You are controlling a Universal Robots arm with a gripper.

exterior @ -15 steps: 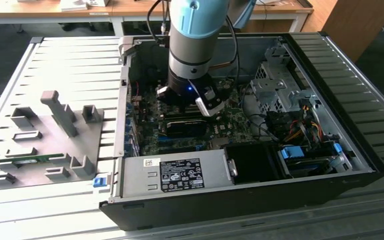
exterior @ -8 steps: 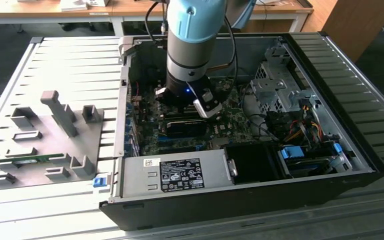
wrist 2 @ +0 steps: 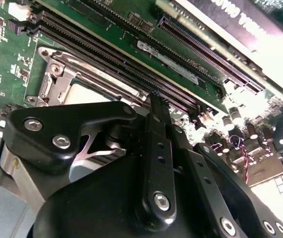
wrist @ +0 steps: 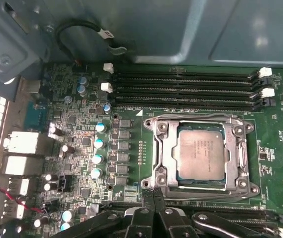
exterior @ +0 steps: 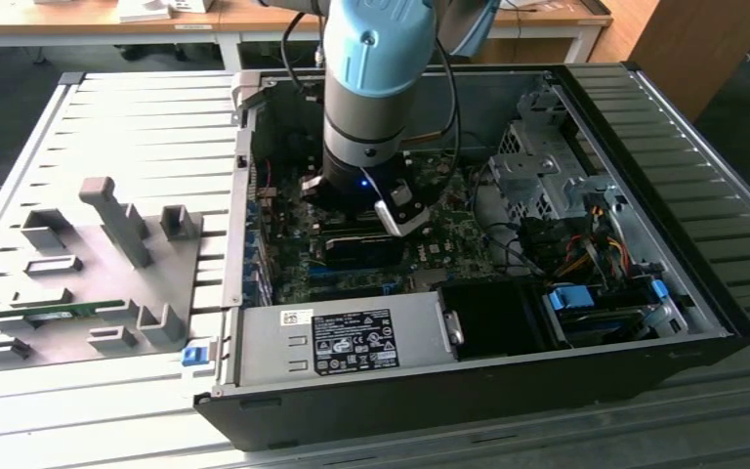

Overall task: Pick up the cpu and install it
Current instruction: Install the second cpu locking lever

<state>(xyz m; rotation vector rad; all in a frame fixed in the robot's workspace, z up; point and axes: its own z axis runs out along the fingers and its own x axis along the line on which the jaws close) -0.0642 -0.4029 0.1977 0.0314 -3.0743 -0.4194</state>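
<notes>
1. The power supply (exterior: 349,339) bears a white label with print too small to make out; the cpu (wrist: 201,153) carries faint markings.
2. The gripper (wrist: 153,196) has its fingers pressed together, holding nothing, poised just beside the socket frame (wrist: 162,148).
3. The cpu lies flat inside that frame on the motherboard (wrist: 126,148), below 4 memory slots (wrist: 186,87).
4. The open computer case (exterior: 687,195) rests on a ribbed metal table (exterior: 114,127), beside a grey fixture tray (exterior: 89,283).
</notes>
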